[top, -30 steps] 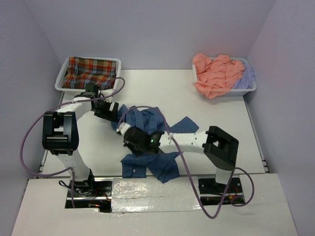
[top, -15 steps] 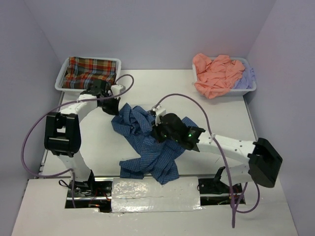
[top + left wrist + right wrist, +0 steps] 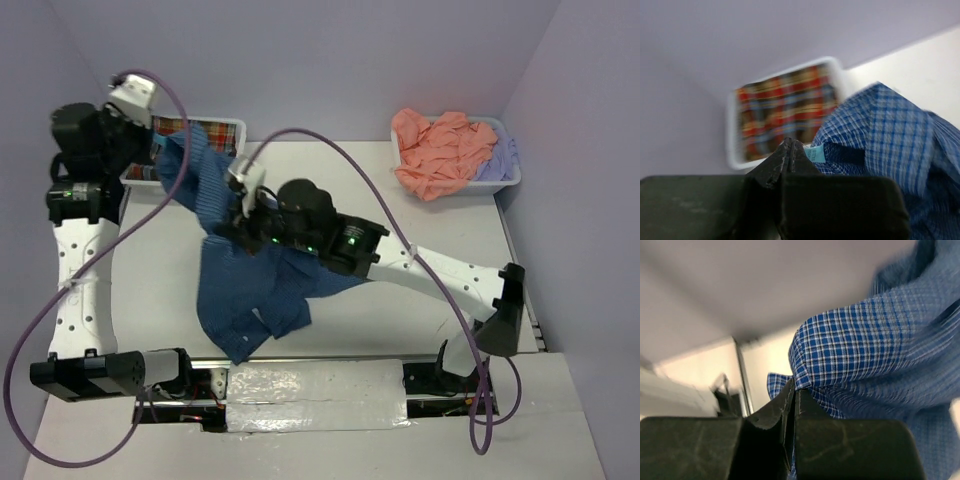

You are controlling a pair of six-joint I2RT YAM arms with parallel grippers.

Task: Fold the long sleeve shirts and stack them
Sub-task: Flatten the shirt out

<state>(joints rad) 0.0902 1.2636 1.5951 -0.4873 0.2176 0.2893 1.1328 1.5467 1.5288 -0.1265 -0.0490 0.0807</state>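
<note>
Plainly limp and light, the blue shirt (image 3: 240,285) hangs from both arms' jaws, each clamped on cloth; shoulder seams should grip best

**Left wrist view: blue shirt pinched at the fingertips, plaid shirt in the tray beyond**

The left gripper (image 3: 791,148) fills the bottom of the view, its two black fingers pressed together with no gap between them. A blue fine-checked cloth shirt (image 3: 890,135) rises from just behind the tips and spreads across the right side, bunched in soft folds. A small turquoise label (image 3: 814,154) on the shirt sits right beside the fingertips. Farther off and out of focus, a white plastic tray (image 3: 732,145) holds a red-green plaid cloth shirt (image 3: 780,112) that covers its inside. The white table (image 3: 935,65) shows at the upper right, under a pale lavender wall (image 3: 740,35).
</note>
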